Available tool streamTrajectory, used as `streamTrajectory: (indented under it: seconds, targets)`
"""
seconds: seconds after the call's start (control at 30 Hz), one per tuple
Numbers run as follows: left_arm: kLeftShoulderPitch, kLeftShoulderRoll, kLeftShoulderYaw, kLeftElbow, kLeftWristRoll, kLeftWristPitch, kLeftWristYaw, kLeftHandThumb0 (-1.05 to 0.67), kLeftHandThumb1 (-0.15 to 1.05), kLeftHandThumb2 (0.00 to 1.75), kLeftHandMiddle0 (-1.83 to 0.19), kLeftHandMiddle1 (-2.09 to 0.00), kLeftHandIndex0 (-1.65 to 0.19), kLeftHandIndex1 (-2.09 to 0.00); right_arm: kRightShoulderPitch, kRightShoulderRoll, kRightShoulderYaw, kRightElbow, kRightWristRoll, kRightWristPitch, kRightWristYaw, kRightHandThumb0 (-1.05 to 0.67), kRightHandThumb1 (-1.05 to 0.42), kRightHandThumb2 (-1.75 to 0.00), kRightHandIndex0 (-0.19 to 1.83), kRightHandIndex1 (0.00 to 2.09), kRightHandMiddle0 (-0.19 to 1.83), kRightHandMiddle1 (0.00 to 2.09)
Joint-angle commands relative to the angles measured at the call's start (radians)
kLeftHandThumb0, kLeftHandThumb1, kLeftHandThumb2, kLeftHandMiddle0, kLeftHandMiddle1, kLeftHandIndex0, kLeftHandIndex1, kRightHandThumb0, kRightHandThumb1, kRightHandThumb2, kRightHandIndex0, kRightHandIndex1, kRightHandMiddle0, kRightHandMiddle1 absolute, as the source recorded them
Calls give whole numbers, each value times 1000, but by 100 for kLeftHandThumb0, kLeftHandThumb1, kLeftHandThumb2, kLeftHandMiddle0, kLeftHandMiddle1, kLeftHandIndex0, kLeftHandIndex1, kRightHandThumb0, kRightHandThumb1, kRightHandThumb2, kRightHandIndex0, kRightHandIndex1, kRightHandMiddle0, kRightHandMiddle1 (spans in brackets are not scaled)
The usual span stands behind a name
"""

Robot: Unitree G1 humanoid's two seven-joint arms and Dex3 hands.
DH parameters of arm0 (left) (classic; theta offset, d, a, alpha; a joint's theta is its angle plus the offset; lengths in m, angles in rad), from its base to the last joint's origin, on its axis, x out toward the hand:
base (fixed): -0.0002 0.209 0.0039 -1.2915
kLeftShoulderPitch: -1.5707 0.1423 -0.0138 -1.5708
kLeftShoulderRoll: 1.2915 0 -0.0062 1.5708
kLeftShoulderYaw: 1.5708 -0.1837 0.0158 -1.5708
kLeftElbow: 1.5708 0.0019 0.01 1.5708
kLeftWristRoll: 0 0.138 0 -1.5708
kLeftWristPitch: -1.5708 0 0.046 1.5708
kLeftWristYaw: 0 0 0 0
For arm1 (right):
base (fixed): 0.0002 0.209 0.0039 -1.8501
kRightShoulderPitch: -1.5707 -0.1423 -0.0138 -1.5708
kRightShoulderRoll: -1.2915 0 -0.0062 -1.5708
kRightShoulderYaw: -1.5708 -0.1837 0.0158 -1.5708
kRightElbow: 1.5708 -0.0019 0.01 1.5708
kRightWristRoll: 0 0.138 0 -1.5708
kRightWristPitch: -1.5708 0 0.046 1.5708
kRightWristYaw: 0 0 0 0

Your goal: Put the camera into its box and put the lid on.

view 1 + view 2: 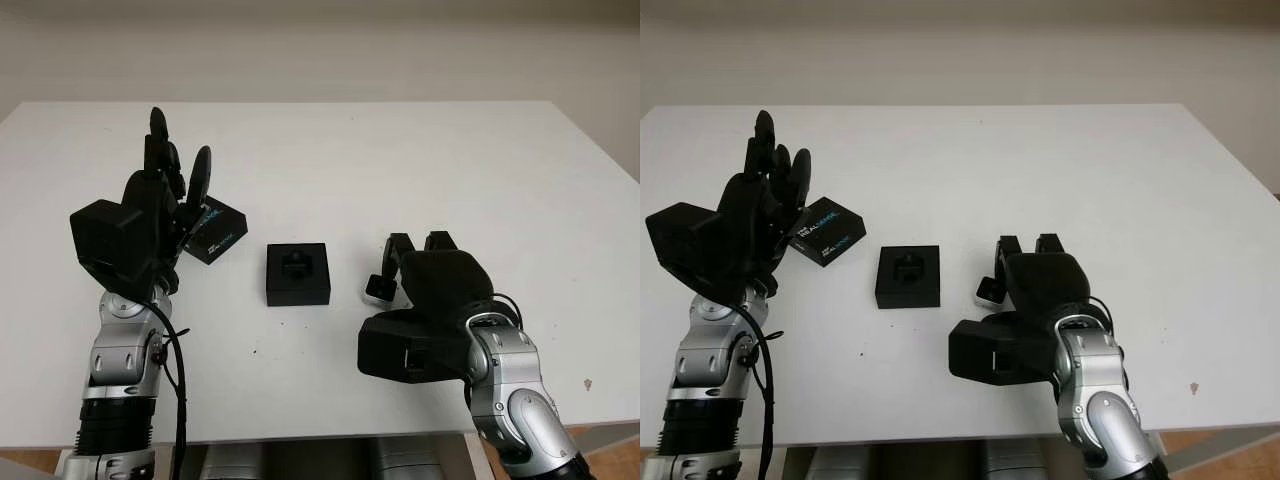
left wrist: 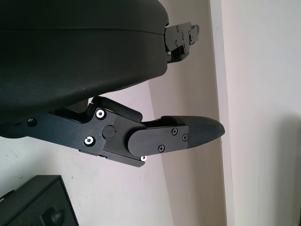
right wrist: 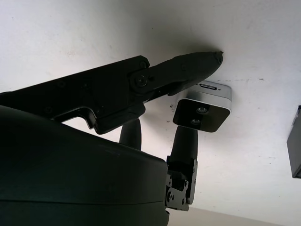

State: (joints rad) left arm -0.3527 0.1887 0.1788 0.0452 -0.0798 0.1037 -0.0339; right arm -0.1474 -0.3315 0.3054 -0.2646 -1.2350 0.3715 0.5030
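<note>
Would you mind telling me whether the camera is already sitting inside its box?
No, the camera lies on the white table between the right hand's fingers, apart from the open box.

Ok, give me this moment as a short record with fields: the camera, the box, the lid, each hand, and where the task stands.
camera: silver and black, on the table, between the right hand's fingers
box: open, black insert showing, table centre
lid: black, printed, lying beside the left hand
right hand: closing around the camera, grip not confirmed
left hand: open, raised above the table
stage: camera not yet in box, lid off
</note>
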Motion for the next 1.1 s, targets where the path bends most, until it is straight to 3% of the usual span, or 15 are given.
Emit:
streamTrajectory:
  seconds: [0.0, 0.4, 0.63, 0.83, 1.07]
  targets:
    - [-24, 4, -3, -6, 1, -15, -1, -65, 105, 50, 19, -2, 19, 0, -12, -11, 6, 6, 0, -5, 0, -69, -97, -6, -19, 193, -19, 175]
    - [-22, 0, 0, -14, -5, -5, 4, -65, 105, 49, 19, -4, 19, -2, -8, -17, 16, 21, 0, -12, -16, -58, -102, -6, -19, 194, -15, 181]
    - [-21, 2, -1, -14, -3, -5, 2, -65, 105, 50, 19, -3, 19, -1, 7, -22, 18, 54, 20, -38, -111, -55, -101, -5, -10, 207, -4, 205]
    - [-22, 2, -2, -11, -2, -4, 2, -63, 105, 51, 19, -4, 19, -2, 13, -35, 20, 95, 52, -69, -181, -54, -104, -6, -9, 201, -4, 198]
    - [-20, 4, -1, -12, 0, -5, 3, -62, 105, 52, 19, -3, 19, 0, 8, -46, 30, 155, 69, -99, -283, -48, -105, -11, -5, 209, 5, 199]
